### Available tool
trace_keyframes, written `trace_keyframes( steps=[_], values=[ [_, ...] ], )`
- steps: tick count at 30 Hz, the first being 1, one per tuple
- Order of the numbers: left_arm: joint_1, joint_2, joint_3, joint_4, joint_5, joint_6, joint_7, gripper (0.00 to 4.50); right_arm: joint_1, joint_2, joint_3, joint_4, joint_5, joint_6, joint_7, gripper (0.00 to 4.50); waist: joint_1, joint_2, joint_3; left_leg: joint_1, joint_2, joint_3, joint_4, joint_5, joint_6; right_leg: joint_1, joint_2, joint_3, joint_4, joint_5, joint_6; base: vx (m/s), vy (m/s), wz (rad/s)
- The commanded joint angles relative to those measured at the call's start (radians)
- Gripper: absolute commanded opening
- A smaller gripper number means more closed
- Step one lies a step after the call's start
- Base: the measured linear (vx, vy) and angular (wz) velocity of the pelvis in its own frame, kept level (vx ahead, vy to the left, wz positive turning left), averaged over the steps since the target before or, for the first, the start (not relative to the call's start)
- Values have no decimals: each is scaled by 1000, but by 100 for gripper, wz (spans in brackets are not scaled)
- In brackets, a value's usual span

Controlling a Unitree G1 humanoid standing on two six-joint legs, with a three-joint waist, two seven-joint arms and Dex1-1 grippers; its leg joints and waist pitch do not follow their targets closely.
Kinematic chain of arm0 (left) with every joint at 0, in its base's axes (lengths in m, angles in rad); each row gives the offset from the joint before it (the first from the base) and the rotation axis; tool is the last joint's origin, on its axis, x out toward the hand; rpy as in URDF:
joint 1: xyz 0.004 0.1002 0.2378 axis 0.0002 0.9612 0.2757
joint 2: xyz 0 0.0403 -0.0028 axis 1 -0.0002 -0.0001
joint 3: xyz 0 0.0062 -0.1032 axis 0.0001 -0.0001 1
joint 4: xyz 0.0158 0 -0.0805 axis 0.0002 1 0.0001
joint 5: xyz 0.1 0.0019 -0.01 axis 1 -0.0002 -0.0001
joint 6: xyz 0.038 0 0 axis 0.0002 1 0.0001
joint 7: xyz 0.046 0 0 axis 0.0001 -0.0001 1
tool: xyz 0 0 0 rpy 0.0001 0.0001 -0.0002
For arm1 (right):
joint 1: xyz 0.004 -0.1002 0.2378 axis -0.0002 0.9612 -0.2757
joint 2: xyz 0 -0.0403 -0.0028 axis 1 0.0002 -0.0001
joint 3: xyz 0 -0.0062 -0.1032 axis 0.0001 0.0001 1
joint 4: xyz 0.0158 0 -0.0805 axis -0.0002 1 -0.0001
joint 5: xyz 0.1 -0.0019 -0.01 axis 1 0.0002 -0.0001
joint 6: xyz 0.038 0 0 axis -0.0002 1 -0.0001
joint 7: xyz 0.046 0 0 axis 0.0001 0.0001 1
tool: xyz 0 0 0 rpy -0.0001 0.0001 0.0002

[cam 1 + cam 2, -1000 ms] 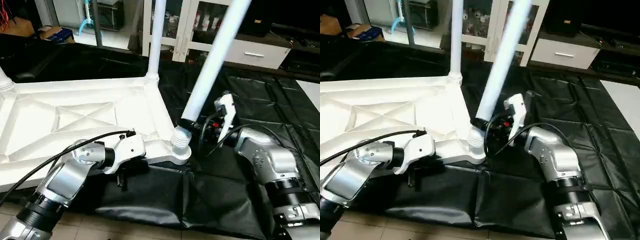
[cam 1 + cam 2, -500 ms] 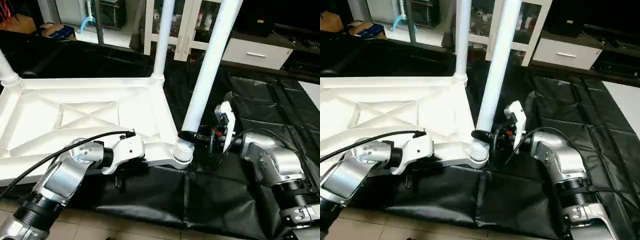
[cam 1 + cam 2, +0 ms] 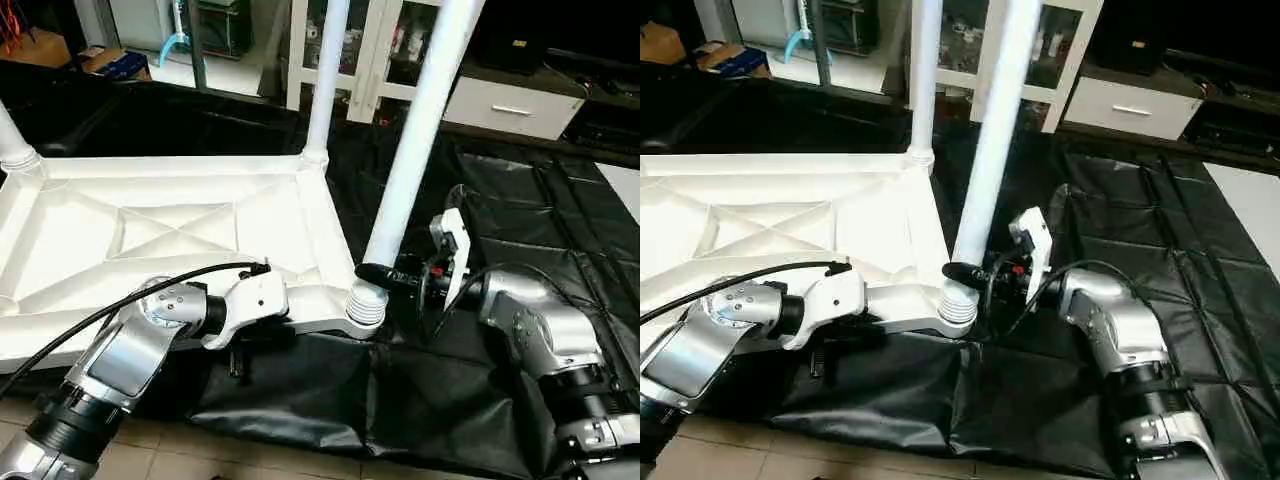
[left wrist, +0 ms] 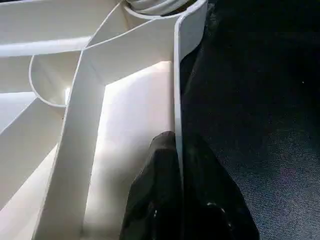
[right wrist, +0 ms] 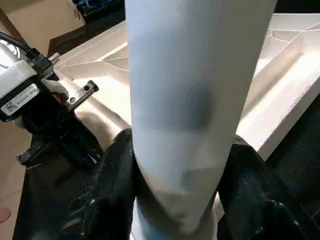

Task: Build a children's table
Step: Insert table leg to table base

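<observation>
The children's table lies upside down: a white X-ribbed tabletop (image 3: 170,230) on the black cover. One white leg (image 3: 327,70) stands in the far right corner socket, and another (image 3: 10,140) stands at the far left. My right gripper (image 3: 372,272) is shut on a third leg (image 3: 415,140) just above its ribbed foot. That foot sits in the near right corner socket (image 3: 366,305), and the leg leans slightly right. In the right wrist view the black fingers (image 5: 112,195) hug this leg (image 5: 195,100). My left gripper (image 4: 178,165) is shut on the tabletop's thin near rim (image 4: 176,100).
The black cover (image 3: 520,200) stretches right and ends at a front edge (image 3: 300,435) above the tiled floor. White cabinets and a drawer unit (image 3: 510,105) stand behind. A black cable (image 3: 90,320) runs along my left forearm.
The leg in my right gripper has straightened a little but still leans right over the corner socket. My left gripper has kept its hold. The head view has shifted a little.
</observation>
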Motion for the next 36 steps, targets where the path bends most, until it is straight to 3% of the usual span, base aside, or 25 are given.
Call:
trace_keyframes(
  steps=[1, 8, 12, 14, 22, 26, 30, 36],
  values=[
    [26, -21, -62, -15, -38, -19, -55, 10, 45, 3, 2, 36, -40, 0, -58, 185, -5, 5, -30, 14, 65, -25, -84, -155, 18, 15, -75, 43, -82, -180, -221, 0, 0, 0],
    [23, -23, -61, -12, -38, -20, -54, 10, 86, 26, -41, 22, -20, -44, -85, 185, -8, 7, -29, 18, 67, -27, -92, -186, 5, 12, -75, 42, -88, -201, -210, 0, 0, 0],
    [18, -26, -59, -5, -38, -22, -51, 10, 132, 46, -71, -8, -12, -111, -95, 185, -9, 8, -29, 16, 68, -27, -94, -188, 6, 12, -74, 42, -88, -188, -213, 0, 0, 0],
    [17, -27, -58, -2, -37, -23, -49, 10, 171, 46, -58, -37, -30, -167, -77, 185, -8, 8, -27, 16, 69, -26, -95, -195, 6, 11, -75, 42, -90, -197, -207, 0, 0, 0],
    [14, -27, -59, 1, -35, -20, -49, 10, 249, 39, -35, -90, -50, -238, -41, 185, -5, 7, -30, 14, 68, -25, -95, -155, 24, 15, -73, 42, -86, -143, -207, 0, 0, 0],
    [13, -25, -61, 2, -32, -19, -52, 10, 257, 2, 24, -83, -130, -287, -36, 185, -4, 8, -28, 13, 69, -26, -96, -165, 24, 16, -74, 41, -88, -159, -206, 0, 0, 0],
    [11, -25, -63, 6, -30, -21, -53, 10, 251, -16, 54, -75, -158, -263, -38, 185, -7, 8, -27, 15, 69, -28, -99, -204, 13, 14, -75, 43, -94, -209, -196, 0, 0, 0],
    [10, -25, -67, 6, -30, -20, -55, 10, 234, -26, 84, -68, -168, -206, -21, 185, -9, 6, -28, 14, 70, -29, -100, -214, 9, 13, -74, 44, -93, -202, -195, 0, 0, 0]
  ],
)
